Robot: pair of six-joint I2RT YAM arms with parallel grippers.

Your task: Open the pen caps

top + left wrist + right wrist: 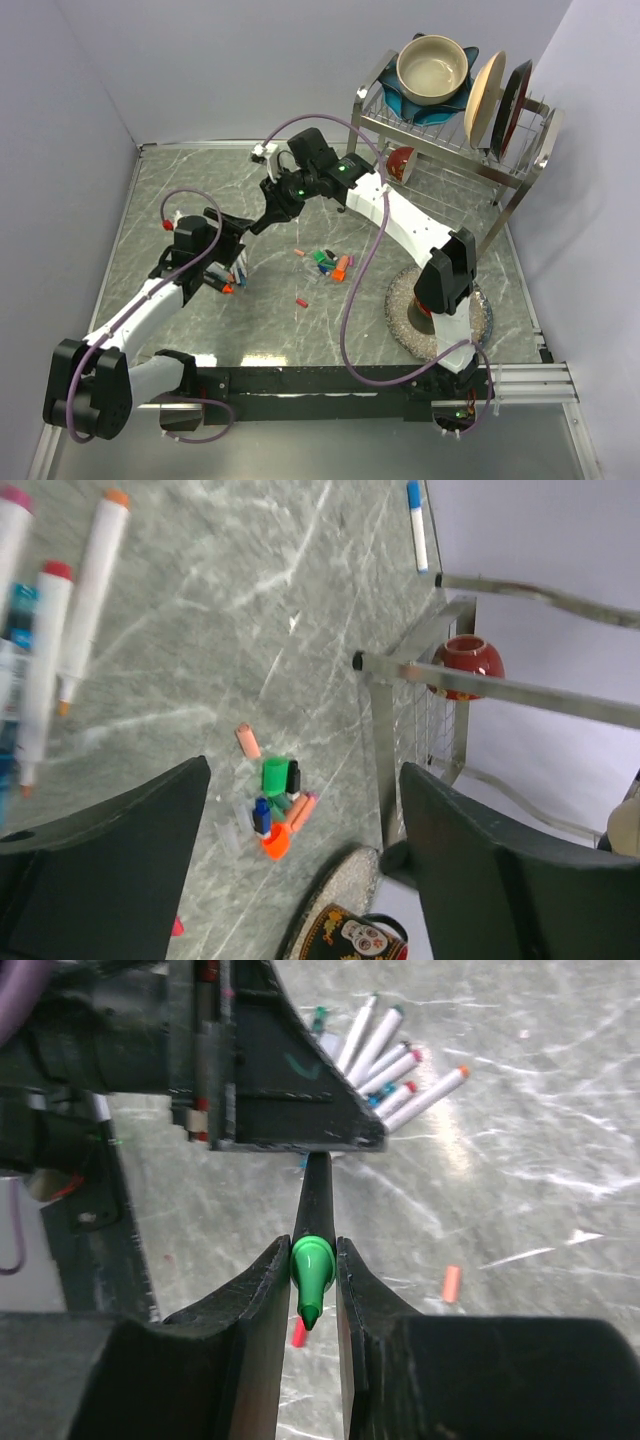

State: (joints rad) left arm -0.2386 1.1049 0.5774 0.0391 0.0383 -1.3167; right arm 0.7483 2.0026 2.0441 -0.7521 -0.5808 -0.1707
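Observation:
My right gripper is shut on a dark-barrelled marker whose bare green tip points back between the fingers. The barrel's far end reaches the left gripper's finger. My left gripper is open with nothing between its jaws. Several loose pen caps in green, blue, orange, pink and black lie piled mid-table. A pink cap and a red cap lie apart. Several white markers lie by the left gripper.
A metal dish rack with a bowl and plates stands at the back right, with a red bowl under it. A speckled round plate holds a patterned mug at the right. A blue marker lies far back.

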